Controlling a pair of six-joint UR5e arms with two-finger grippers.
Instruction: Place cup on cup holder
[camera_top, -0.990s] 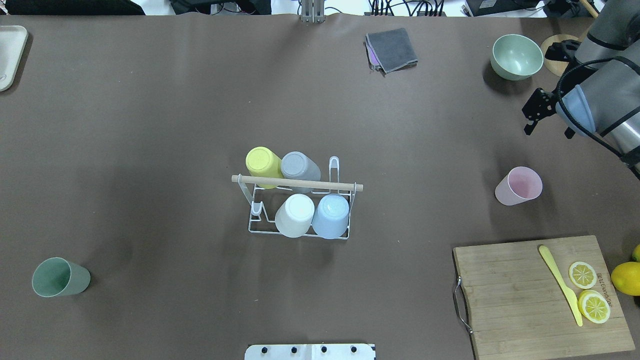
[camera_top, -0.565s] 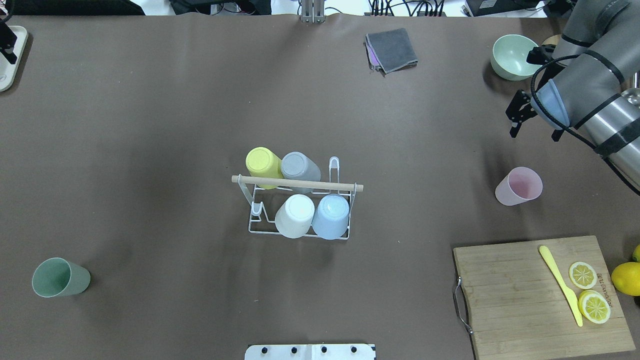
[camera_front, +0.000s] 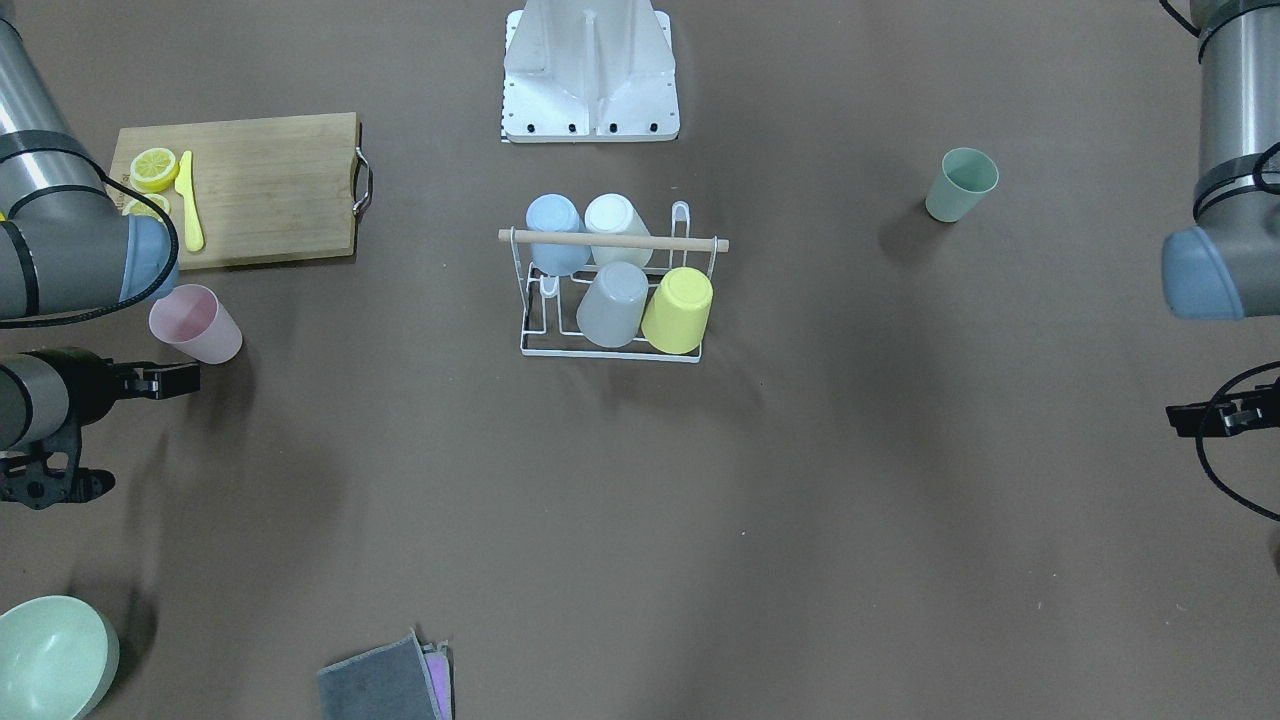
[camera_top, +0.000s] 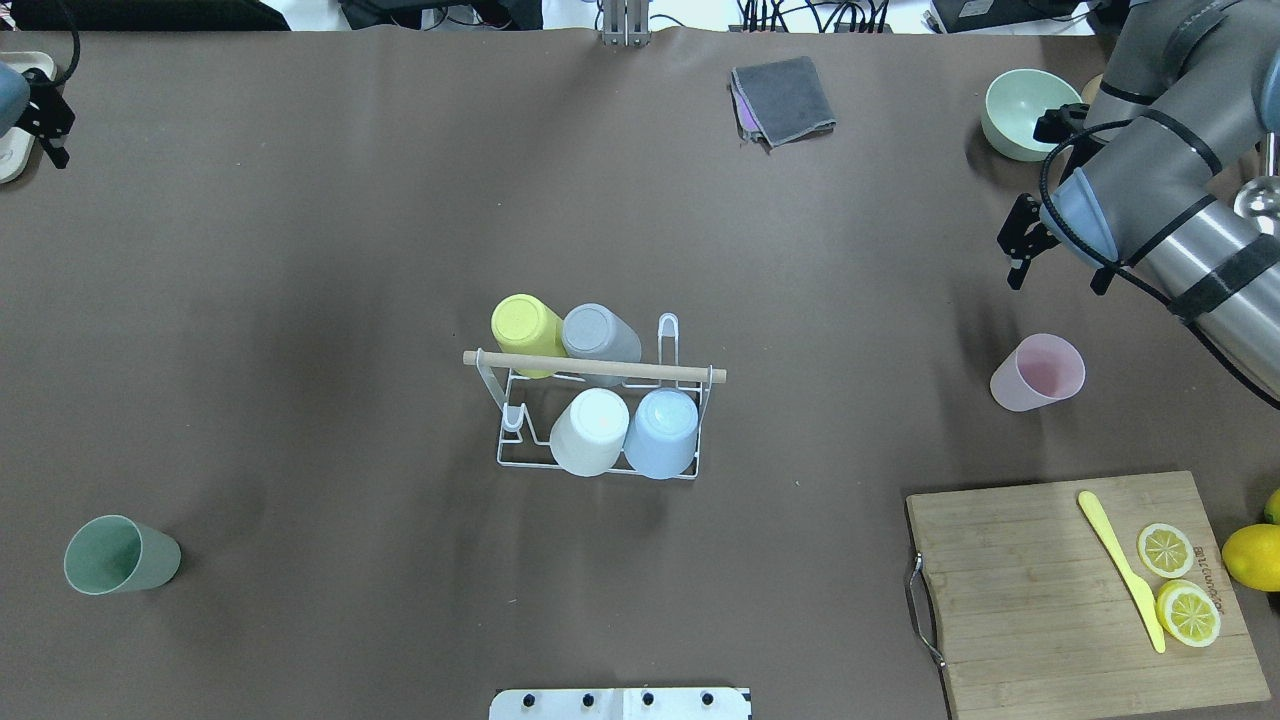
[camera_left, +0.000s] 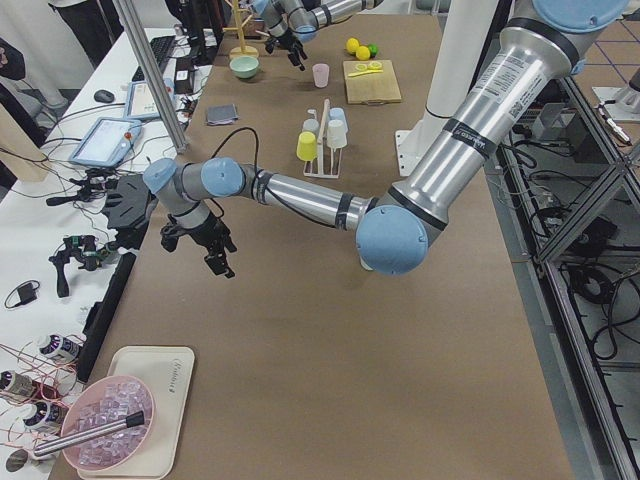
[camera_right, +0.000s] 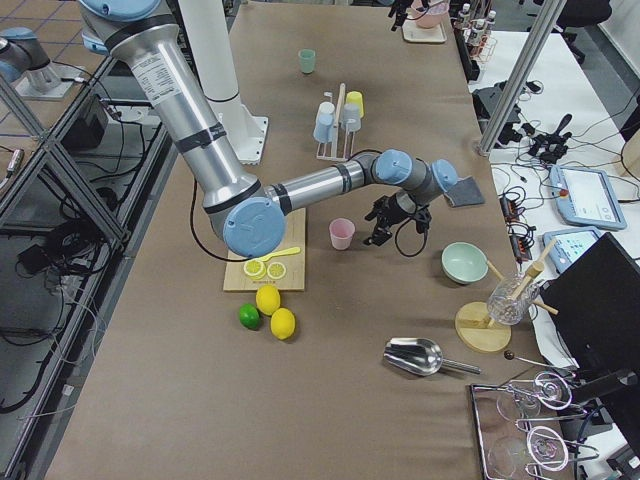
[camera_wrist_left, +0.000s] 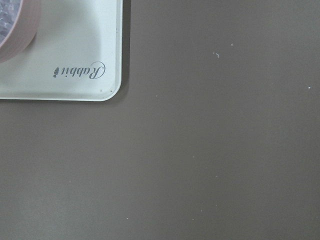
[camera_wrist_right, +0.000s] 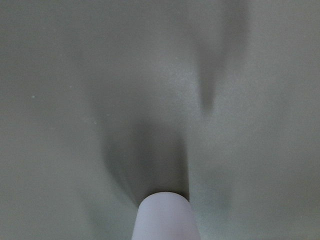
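R gripper (camera_top: 1057, 282), fingers spread & empty (L gripper (camera_left: 197, 252) likewise), hovers at 12 o'clock of pink cup (camera_top: 1040, 372): a misjudged descent could clip rim, toppling it.

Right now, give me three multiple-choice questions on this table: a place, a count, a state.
1. Where does the pink cup stand?
A) on the cutting board
B) in the bowl
C) on the table
2. How many cups sit on the cup holder?
A) four
B) two
C) six
3. How is the green cup?
A) on its side
B) upright, mouth up
C) upside down

Key: 1 C, bare table shows all round it. 2 A, yellow, grey, white and blue. 3 B, its open mouth faces up.
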